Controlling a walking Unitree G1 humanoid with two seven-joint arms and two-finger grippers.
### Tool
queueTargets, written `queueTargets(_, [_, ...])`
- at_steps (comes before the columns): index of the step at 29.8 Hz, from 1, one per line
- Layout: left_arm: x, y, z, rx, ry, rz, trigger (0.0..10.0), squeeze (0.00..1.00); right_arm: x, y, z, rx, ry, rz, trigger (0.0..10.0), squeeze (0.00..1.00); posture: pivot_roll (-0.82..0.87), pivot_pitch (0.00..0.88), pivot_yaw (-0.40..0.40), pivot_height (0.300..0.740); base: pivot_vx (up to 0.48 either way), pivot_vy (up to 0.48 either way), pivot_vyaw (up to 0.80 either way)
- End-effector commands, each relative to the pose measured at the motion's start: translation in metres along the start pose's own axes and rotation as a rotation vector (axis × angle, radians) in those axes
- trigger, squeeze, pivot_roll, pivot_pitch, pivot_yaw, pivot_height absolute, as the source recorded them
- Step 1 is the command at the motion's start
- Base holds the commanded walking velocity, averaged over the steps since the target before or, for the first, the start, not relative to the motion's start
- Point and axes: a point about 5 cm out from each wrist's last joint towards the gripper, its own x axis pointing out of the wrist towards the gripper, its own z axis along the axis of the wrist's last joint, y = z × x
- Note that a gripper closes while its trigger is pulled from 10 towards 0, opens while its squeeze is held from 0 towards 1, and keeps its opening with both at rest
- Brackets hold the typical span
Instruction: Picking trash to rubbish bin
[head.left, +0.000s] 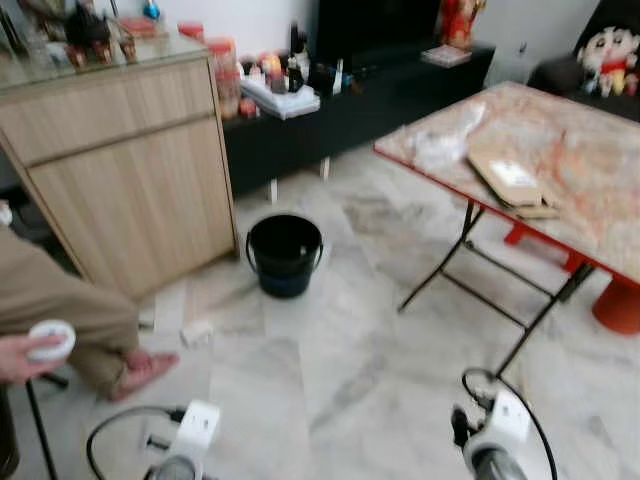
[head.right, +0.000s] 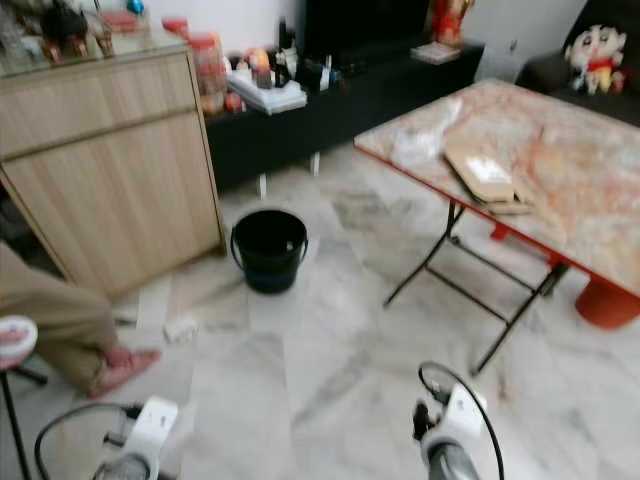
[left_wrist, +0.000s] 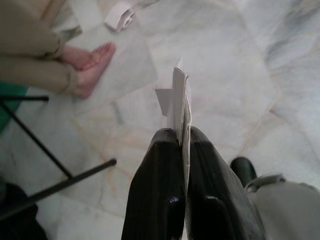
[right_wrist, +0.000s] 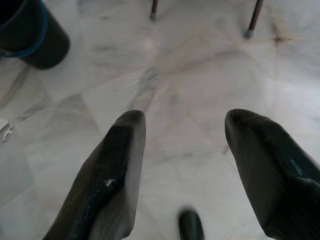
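Marble-tiled floor (head.left: 330, 390), pale grey with veining, running through the whole room. Folding table with red frame and marbled tabletop (head.left: 600, 180), on the robot's right, bearing a flat cardboard piece (head.left: 505, 178) and a crumpled clear bag (head.left: 440, 145). Wooden cabinet (head.left: 130, 190), on the left, with jars and bottles on top. Low black TV bench (head.left: 370, 100) along the far wall, cluttered. Seated person, at the left edge: a trouser leg (head.left: 50, 295), a bare foot (head.left: 145, 370) on the floor, a hand (head.left: 20, 358) holding a small white round thing. Black bucket (head.left: 284, 254) serving as rubbish bin, upright and open-topped, on the floor between cabinet and table, well ahead of the robot. Right gripper (right_wrist: 185, 150), held low above bare floor, jaws spread wide with nothing between them. Left gripper (left_wrist: 182, 150), low and near the person's foot, jaws clenched on a scrap of white paper (left_wrist: 176, 97). The scrap: thin, folded or creased, edge-on and standing up from between the fingertips, with a ragged corner; judged very light, limp and easily torn or slipped, best held as now, pinched flat across the fold near its lower edge. A second bit of white paper trash (head.left: 196, 332) lies on the floor just beyond the foot, apart from the bin; judged similarly light, to be pinched at a raised edge.
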Motion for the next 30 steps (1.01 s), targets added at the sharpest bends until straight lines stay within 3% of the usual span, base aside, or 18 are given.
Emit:
queueTargets(1, [0.0007, -0.0059, 0.0045, -0.003, -0.010, -0.013, 10.0, 0.00, 0.0006, -0.0052, 0.0051, -0.017, -0.013, -0.013, 10.0, 0.00, 0.21, 0.000, -0.067, 0.740, 0.322, 0.000, 0.00])
queueTargets(7, [0.0008, -0.0053, 0.0050, -0.016, -0.009, -0.005, 10.0, 0.00, 0.0009, -0.0041, 0.0062, -0.018, -0.022, -0.015, 10.0, 0.00, 0.21, 0.000, -0.074, 0.740, 0.320, 0.000, 0.48])
queueTargets(19, [0.0003, -0.0051, 0.0025, -0.022, -0.001, -0.002, 10.0, 0.00, 0.0008, -0.0063, 0.0067, -0.024, -0.019, -0.023, 10.0, 0.00, 0.21, 0.000, -0.076, 0.740, 0.322, 0.000, 0.00])
queueTargets(22, [0.0003, -0.0062, 0.0025, -0.026, 0.001, -0.003, 10.0, 0.00, 0.0010, -0.0052, 0.0076, -0.050, -0.022, -0.010, 10.0, 0.00, 0.21, 0.000, -0.081, 0.740, 0.322, 0.000, 0.80])
queueTargets(30, [0.0001, -0.0070, 0.0021, -0.030, 0.002, -0.002, 10.0, 0.00, 0.0012, -0.0059, 0.0084, -0.022, -0.027, -0.018, 10.0, 0.00, 0.21, 0.000, -0.081, 0.740, 0.322, 0.000, 0.20])
